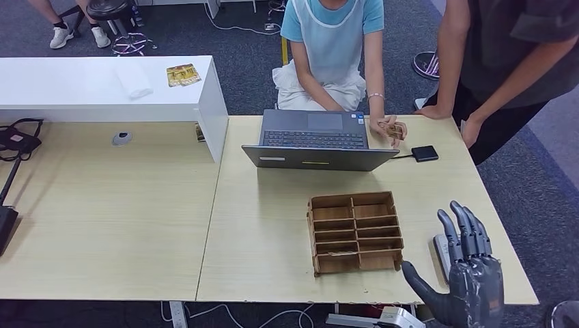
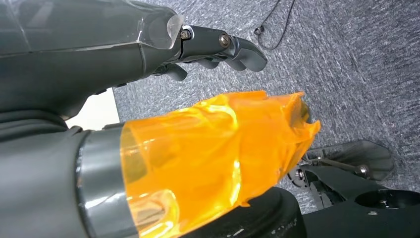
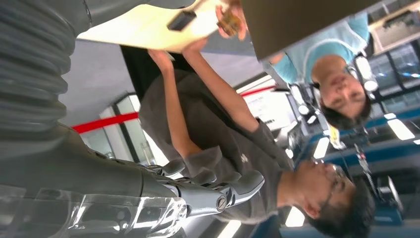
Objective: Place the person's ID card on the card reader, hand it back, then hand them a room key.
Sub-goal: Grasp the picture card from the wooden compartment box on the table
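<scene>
Right hand: the grey many-fingered right hand (image 1: pixel 466 273) is raised at the near counter edge, fingers spread, holding nothing.
Left hand: the left hand (image 2: pixel 218 47) hangs over carpet, fingers curled in on nothing.
Organiser: the brown partitioned wooden tray (image 1: pixel 355 231) lies just beside the right hand; a forward reach may clip it.
ID card: the small card (image 1: pixel 392 130) sits in a person's hand beyond the grey laptop (image 1: pixel 315 140); a loose pinch risks a drop.
Reader: the small black box (image 1: pixel 425 153), probably the reader, is cabled; a nudge may shift it.

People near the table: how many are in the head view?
3. One in a light blue top sits behind the laptop; one in dark clothes leans at the far right corner; legs of another show far left.
</scene>
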Available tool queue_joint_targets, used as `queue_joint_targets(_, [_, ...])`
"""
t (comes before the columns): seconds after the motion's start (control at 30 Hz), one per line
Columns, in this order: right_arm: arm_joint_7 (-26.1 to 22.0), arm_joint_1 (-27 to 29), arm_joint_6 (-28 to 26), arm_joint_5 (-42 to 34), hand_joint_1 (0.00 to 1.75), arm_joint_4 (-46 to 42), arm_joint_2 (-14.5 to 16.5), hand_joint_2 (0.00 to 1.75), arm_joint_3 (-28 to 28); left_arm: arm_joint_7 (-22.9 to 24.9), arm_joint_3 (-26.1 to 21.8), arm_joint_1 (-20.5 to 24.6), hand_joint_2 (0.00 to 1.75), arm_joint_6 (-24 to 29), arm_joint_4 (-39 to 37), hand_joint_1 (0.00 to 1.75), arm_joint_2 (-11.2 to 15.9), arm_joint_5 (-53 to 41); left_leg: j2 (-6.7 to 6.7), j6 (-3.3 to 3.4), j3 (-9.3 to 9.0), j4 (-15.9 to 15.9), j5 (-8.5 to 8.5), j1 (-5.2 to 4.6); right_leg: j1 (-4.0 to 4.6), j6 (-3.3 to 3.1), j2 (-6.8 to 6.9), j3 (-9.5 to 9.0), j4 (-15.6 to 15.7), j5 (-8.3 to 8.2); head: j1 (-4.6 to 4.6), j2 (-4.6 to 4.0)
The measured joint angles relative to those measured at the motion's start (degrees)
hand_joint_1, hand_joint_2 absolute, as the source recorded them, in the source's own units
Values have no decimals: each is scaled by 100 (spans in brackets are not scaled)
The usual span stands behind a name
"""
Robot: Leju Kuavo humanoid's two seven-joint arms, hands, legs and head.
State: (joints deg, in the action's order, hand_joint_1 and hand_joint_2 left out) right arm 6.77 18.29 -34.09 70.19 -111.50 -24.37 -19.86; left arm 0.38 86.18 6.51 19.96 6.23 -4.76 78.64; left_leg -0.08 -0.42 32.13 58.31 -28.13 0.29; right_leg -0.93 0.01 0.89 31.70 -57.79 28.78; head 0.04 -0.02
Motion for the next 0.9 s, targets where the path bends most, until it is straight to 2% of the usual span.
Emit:
queue_joint_targets(0.13, [561, -87, -28, 335, 0, 255, -146, 175, -509, 6, 20, 1, 0, 11, 0, 0, -7, 24, 0, 0, 0, 0, 0, 0, 0, 0, 0, 0, 0, 0, 0, 0])
queue_joint_targets(0.23, [781, -175, -9, 611, 0, 456, -202, 175, -789, 8, 49, 2, 0, 19, 0, 0, -11, 25, 0, 0, 0, 0, 0, 0, 0, 0, 0, 0, 0, 0, 0, 1])
queue_joint_targets(0.53, [1133, -518, 117, 1197, 0, 977, -214, 175, -1317, 4, 103, 4, 0, 25, 0, 0, -24, 35, 2, 0, -1, 0, 0, 0, 0, 0, -2, 0, 0, 0, 0, 0])
queue_joint_targets(0.9, [1310, -811, 191, 1516, 0, 1352, -211, 175, -1539, 4, 121, 7, 0, 9, 0, 0, -44, 29, 3, 0, -1, 0, 0, 0, 0, 0, -3, 0, 0, 0, 0, 1])
